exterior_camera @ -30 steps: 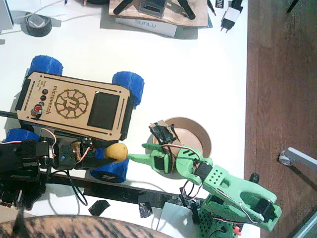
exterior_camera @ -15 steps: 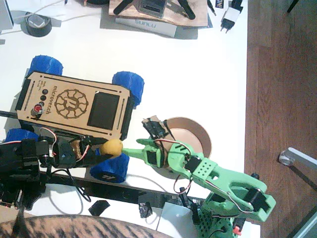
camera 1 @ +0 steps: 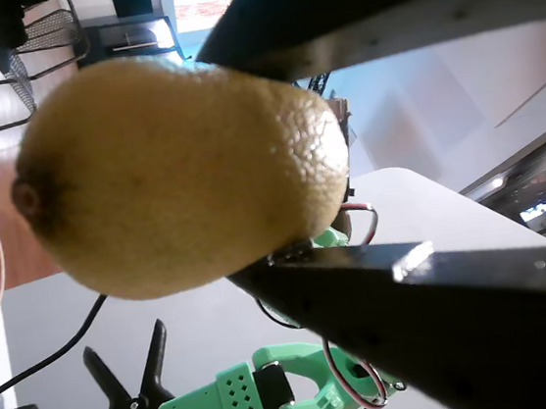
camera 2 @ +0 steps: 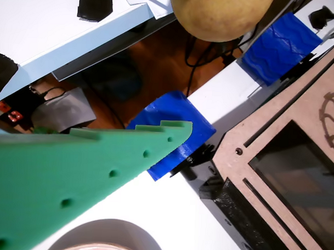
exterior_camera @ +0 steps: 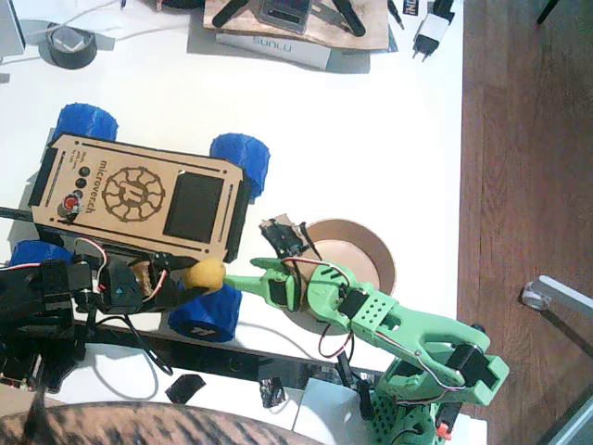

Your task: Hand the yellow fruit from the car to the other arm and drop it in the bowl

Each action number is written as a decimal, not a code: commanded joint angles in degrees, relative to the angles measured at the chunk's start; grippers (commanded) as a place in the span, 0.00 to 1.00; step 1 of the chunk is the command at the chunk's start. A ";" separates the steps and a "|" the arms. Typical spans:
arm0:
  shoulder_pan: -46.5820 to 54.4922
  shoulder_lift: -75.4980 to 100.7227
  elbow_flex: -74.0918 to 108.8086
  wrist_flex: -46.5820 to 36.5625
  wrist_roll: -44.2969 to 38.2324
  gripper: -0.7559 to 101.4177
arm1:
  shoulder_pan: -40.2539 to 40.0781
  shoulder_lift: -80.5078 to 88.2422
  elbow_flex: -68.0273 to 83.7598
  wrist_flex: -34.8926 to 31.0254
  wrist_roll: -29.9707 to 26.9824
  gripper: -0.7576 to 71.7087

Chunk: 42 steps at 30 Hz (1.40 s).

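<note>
1. You will find the lemon [exterior_camera: 205, 274] held off the table just beside the car's front lower wheel [exterior_camera: 205, 315], at the corner of the car [exterior_camera: 139, 197]; a wrist view shows it close up [camera 1: 176, 171], filling the frame between two black jaws
2. Your left gripper [exterior_camera: 185, 281], the black one, is clenched on the lemon; the black jaws press it from above and below in that wrist view
3. Your right gripper [exterior_camera: 243, 279], the green one, points at the lemon with its tip just beside or touching it; you cannot tell from these pictures whether its jaws are parted or closed
4. In the other wrist view only one green toothed finger [camera 2: 127, 151] shows, with the lemon [camera 2: 220, 14] beyond its tip at the top edge
5. The bowl [exterior_camera: 375, 255] sits on the white table [exterior_camera: 352, 130] right of the car, partly under the green arm [exterior_camera: 408, 334]
6. Above it all, a roll of black tape [exterior_camera: 69, 44] lies near the far left edge
</note>
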 commanded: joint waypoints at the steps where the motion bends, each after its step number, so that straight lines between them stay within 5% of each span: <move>1: 1.41 0.26 -1.93 -0.79 -0.44 0.01 | -0.53 1.49 -7.03 -4.57 -0.44 0.36; 15: 1.41 0.26 -1.93 -0.79 -0.44 0.01 | -0.18 6.77 -3.96 -3.87 -0.35 0.37; 42: 1.41 -0.18 -1.93 -0.79 -0.44 0.01 | -7.56 28.39 7.65 12.74 0.88 0.39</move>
